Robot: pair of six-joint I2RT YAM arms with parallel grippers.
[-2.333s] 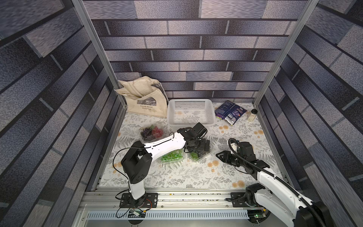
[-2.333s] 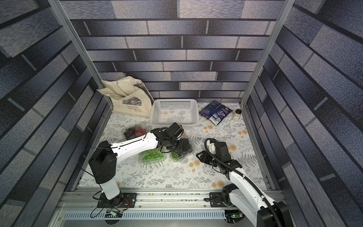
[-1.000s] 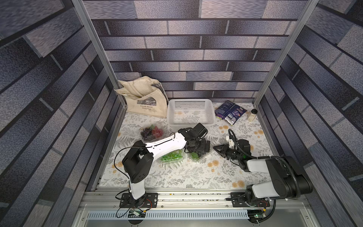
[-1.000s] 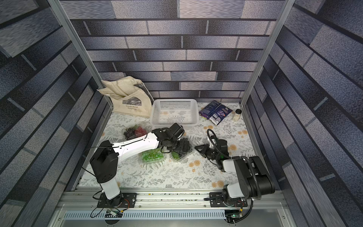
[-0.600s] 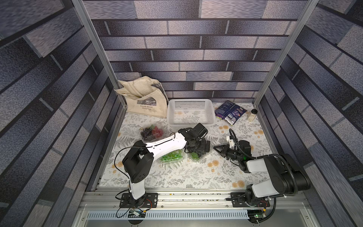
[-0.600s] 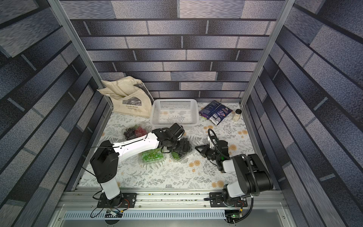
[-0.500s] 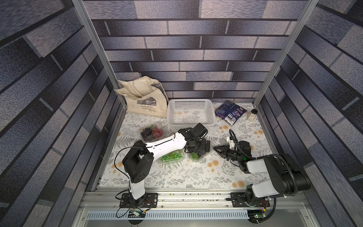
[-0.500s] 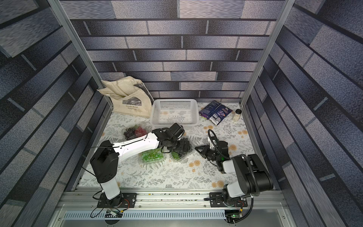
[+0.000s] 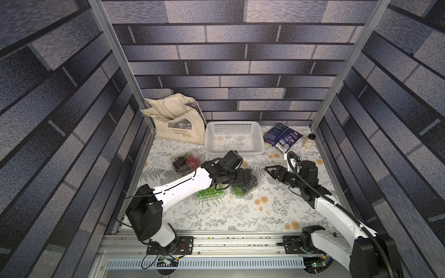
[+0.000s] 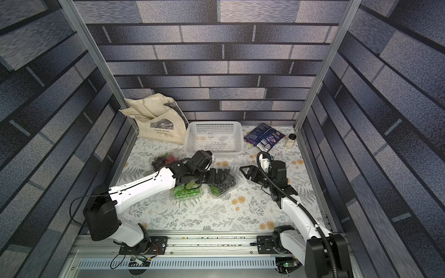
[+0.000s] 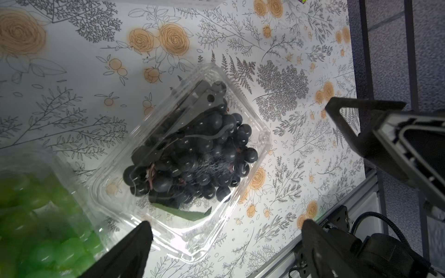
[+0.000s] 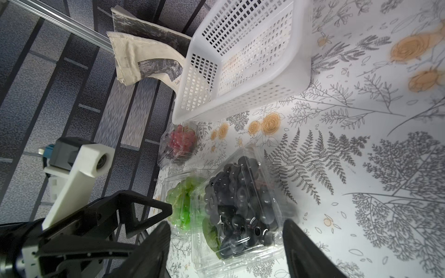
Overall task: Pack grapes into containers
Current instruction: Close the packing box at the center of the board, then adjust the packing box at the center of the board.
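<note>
In front of the white basket (image 9: 234,151) lie a container of red and dark grapes (image 9: 173,161), a container of green grapes (image 9: 222,194) and a container of dark grapes (image 11: 260,137). The left gripper (image 11: 225,222) hangs over the last, fingers wide and empty; the right gripper (image 12: 226,225) is likewise spread wide, holding nothing

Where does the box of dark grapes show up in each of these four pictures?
In a top view: the box of dark grapes sits mid-table.
In a top view: the box, again mid-table.
Left wrist: the box fills the picture's middle.
Right wrist: the box, lower middle.
Shared landmark: the box of green grapes, beside it in all four.
</note>
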